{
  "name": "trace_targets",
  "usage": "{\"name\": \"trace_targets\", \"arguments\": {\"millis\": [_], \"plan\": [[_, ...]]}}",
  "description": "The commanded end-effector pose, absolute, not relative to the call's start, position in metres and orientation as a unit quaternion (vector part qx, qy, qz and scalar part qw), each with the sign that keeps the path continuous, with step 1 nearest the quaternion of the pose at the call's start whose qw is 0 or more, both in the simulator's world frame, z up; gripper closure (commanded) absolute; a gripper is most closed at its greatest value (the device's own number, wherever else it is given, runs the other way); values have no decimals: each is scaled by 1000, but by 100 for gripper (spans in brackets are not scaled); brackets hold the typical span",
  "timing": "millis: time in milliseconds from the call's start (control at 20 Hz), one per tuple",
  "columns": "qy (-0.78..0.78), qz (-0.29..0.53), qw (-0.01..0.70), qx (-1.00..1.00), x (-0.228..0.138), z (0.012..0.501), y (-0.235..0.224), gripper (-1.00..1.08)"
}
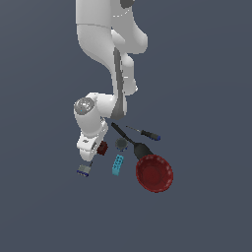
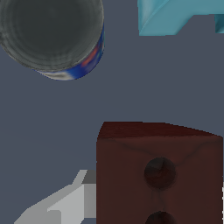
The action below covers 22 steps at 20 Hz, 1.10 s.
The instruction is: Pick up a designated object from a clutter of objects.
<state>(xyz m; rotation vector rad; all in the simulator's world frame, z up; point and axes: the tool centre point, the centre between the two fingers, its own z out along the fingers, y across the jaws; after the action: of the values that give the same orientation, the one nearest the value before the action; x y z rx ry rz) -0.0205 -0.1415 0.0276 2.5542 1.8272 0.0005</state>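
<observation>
A plain slate-grey floor (image 1: 206, 206) holds the clutter. The gripper (image 1: 93, 147) is low at the dark red block (image 1: 102, 148), which lies just beside the grey round piece (image 1: 121, 143) and near the cyan brick (image 1: 117, 165) (whether the fingers (image 2: 65, 203) are spread or pinching, I cannot tell). The red bowl (image 1: 154, 172) sits toward the exterior view's right.

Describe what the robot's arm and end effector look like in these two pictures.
The arm is glossy white with rounded, bulbous segments and dark grey seams at the joints, plus a grey round cap by the wrist. The end effector is white; one light grey, angular finger shows in the wrist view.
</observation>
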Motion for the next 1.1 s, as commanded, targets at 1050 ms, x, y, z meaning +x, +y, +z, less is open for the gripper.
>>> {"name": "trace_targets", "arguments": {"millis": [1050], "plan": [[583,-1,0,813,11,124,-51,108]]}}
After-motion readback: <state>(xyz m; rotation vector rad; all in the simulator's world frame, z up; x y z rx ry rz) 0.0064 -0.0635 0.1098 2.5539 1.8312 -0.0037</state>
